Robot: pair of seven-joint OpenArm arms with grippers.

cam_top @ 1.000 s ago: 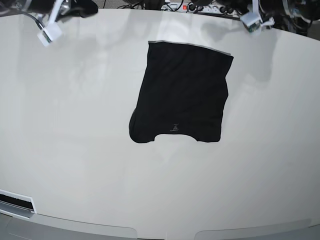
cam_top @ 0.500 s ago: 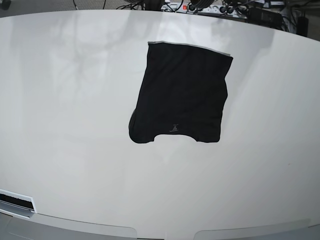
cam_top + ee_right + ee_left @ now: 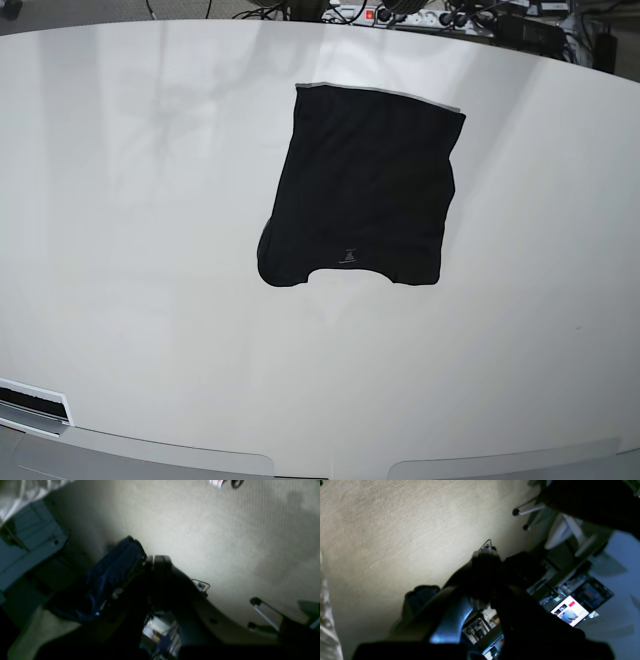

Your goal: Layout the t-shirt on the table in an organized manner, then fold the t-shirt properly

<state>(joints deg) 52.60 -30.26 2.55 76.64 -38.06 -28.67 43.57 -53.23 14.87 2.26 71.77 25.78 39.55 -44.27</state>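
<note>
The black t-shirt (image 3: 360,185) lies flat on the white table (image 3: 130,250) as a compact rectangle, right of centre toward the far side. Its neckline with the small pale mark faces the near edge, and a thin grey hem runs along its far edge. Neither arm shows in the base view. In the left wrist view my left gripper (image 3: 485,555) is a dark shape with its jaws together, holding nothing, over beige carpet. My right gripper (image 3: 153,559) is likewise shut and empty in the right wrist view. Neither wrist view shows the shirt or the table.
Power strips and cables (image 3: 400,14) run behind the table's far edge. A dark slot (image 3: 30,400) sits at the front left corner. The wrist views show carpet (image 3: 395,525), chair legs (image 3: 525,510), a lit screen (image 3: 570,610) and a blue bag (image 3: 112,580).
A second ago both arm ends were visible at the top corners of the base view; they have since withdrawn out of it. The shirt has not moved.
</note>
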